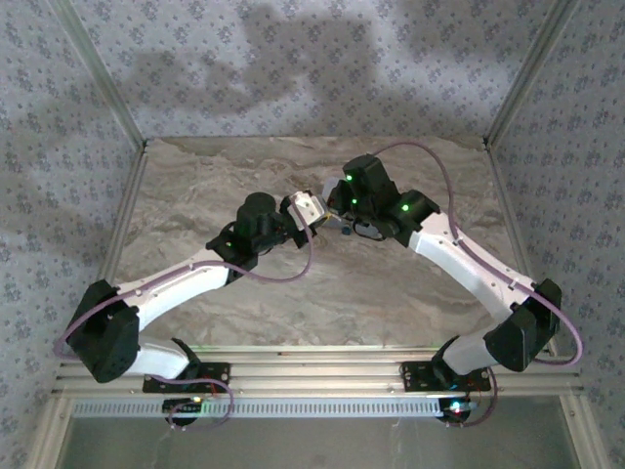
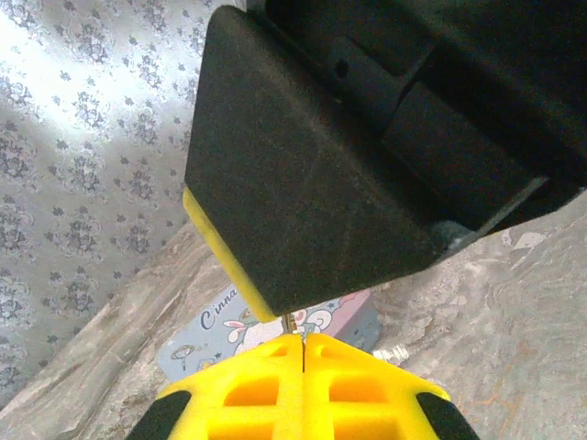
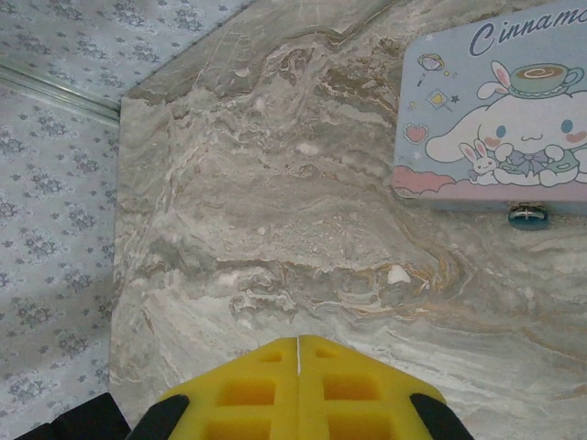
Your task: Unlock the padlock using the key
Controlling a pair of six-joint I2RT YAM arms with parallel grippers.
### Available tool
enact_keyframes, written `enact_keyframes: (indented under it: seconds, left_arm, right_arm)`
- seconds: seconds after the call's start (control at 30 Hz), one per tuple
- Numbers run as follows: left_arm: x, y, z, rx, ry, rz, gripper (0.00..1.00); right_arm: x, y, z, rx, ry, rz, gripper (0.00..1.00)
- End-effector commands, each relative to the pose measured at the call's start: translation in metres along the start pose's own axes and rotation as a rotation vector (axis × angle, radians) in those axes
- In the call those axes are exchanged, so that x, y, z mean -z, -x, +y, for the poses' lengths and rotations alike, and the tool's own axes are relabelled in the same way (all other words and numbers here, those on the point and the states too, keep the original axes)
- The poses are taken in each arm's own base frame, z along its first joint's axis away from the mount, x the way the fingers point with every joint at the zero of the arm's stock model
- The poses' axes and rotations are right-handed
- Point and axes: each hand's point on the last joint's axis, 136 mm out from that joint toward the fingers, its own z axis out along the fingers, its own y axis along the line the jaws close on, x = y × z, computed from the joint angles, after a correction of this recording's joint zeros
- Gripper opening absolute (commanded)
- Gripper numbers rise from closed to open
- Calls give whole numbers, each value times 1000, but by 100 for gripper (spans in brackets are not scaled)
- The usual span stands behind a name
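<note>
The padlock (image 3: 529, 216) is a tiny dark blue block hanging on the near side of the pale blue cartoon box (image 3: 495, 101). My left gripper (image 2: 304, 337) is shut on the key (image 2: 291, 322), a thin metal sliver sticking out between the yellow fingertips, just above the box (image 2: 206, 337). The right arm's black body and one yellow finger (image 2: 220, 252) loom close over it. My right gripper (image 3: 298, 341) is shut with nothing showing between its fingers, hovering above bare marble to the left of the box. In the top view both grippers (image 1: 296, 223) (image 1: 332, 219) meet at the box (image 1: 308, 205).
A marble tabletop (image 1: 322, 293) is enclosed by patterned walls (image 1: 59, 147) with metal corner posts. A small silvery metal piece (image 2: 394, 351) lies by the box's side. The two wrists are nearly touching over the table's middle.
</note>
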Motion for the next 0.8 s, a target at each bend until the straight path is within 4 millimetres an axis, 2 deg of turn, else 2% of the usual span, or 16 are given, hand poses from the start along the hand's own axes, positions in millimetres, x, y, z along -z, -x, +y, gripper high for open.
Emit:
enact_keyframes:
  seconds: [0.0,0.13,0.2,0.27,0.33,0.5,0.57,0.6,0.67,0.7,0.77]
  left_arm:
    - [1,14,7,22,21,-14,0]
    - [4,12,6,40,22,-6,0]
    - [6,10,10,67,28,-3,0]
    - [9,8,16,114,31,-2,0]
    - [14,4,23,187,13,-2,0]
    - [30,4,42,434,-121,-23,0]
    - [35,9,48,520,-185,-52,0]
    - [38,12,50,555,-226,-67,0]
    - [42,21,49,600,-297,-85,0]
    - [44,26,46,612,-347,-90,0]
    - [47,39,38,622,-440,-95,0]
  right_arm:
    - [10,2,7,-25,44,-14,0]
    - [12,4,9,-24,56,-22,21]
    - [16,5,13,-15,78,-22,37]
    - [22,10,15,8,101,-33,49]
    - [33,17,15,32,122,-51,55]
    - [64,45,-9,16,164,-156,59]
    - [76,56,-12,34,229,-207,59]
    - [75,55,-20,38,245,-212,59]
    - [82,56,-17,62,308,-228,59]
    - [85,55,-13,85,344,-222,56]
    - [89,49,-1,145,409,-195,38]
